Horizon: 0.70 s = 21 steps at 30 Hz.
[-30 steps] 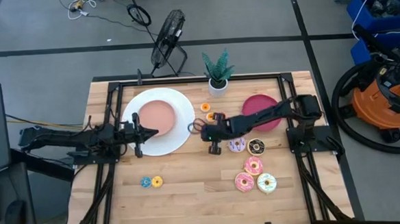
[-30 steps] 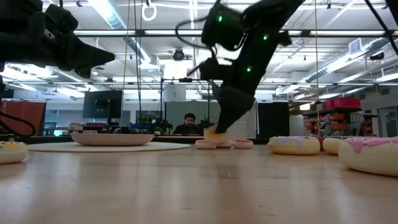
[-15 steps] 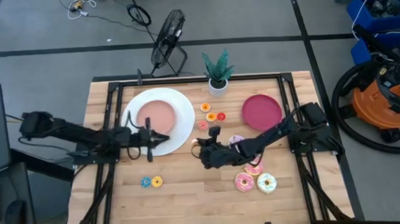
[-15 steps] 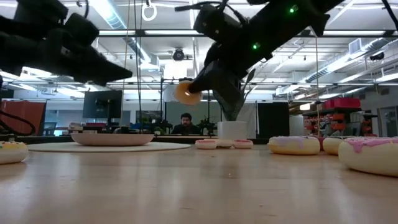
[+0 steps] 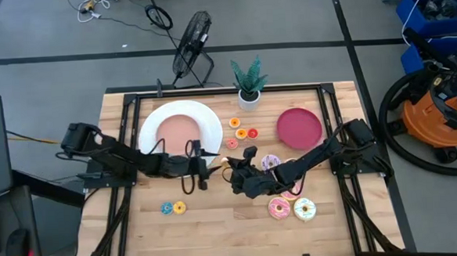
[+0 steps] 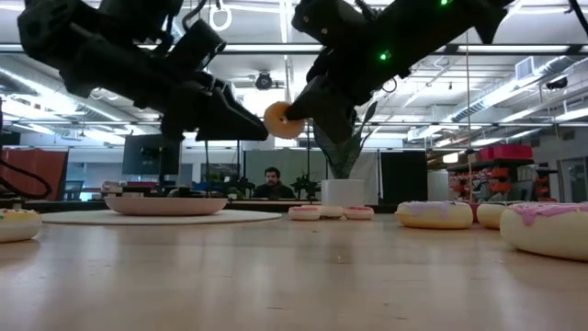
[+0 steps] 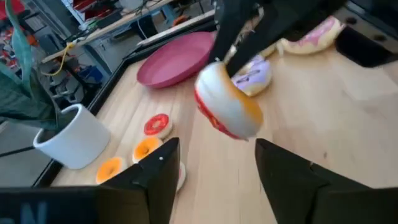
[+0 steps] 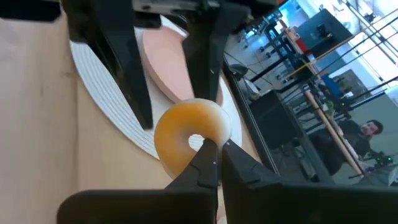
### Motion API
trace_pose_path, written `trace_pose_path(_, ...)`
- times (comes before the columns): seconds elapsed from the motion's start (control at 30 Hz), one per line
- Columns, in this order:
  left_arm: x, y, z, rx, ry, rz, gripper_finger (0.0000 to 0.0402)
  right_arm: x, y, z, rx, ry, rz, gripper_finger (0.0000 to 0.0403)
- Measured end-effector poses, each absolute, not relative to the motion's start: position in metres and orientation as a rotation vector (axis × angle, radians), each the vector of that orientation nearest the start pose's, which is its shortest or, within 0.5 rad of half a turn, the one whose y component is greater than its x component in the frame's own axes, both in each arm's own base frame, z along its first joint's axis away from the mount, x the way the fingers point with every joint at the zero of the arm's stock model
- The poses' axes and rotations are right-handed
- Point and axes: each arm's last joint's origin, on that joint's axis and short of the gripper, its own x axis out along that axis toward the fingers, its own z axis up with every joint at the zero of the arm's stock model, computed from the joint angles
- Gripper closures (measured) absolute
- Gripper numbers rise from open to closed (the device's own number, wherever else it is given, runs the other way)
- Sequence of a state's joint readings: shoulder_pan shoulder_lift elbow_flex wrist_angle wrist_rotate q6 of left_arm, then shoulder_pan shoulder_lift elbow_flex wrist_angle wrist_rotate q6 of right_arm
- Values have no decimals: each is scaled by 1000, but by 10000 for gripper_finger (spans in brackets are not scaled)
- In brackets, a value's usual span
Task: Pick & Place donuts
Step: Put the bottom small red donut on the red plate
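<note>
- Donut (image 6: 278, 119), small and orange, hangs above the table, pinched shut in the right tool (image 8: 209, 149).
- Left tool (image 7: 214, 165) faces it, fingers apart either side: a handover, I'd say.
- Next: left closes, right releases.

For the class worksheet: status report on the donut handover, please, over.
Right gripper shut on small orange donut, held above the table. Left gripper open, fingers either side of the donut, not touching. Only the donut between them.
</note>
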State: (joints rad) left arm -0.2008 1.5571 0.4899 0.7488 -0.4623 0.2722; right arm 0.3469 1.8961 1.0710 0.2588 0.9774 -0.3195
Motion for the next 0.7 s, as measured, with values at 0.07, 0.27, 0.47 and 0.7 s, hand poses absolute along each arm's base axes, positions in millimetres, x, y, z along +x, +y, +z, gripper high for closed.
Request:
trace_pose_path(0.07, 277, -43, 157, 359, 314, 217, 181, 369, 112, 170, -669, 551, -550, 403)
trace_pose_path(0.27, 280, -48, 163, 297, 234, 57, 206, 366, 118, 170, -689, 551, -559, 403)
trace_pose_path(0.47, 282, -43, 166, 234, 206, 97, 233, 365, 122, 170, -700, 545, -580, 403)
trace_pose_path(0.7, 283, -40, 164, 227, 219, 116, 261, 365, 124, 172, -690, 525, -579, 403)
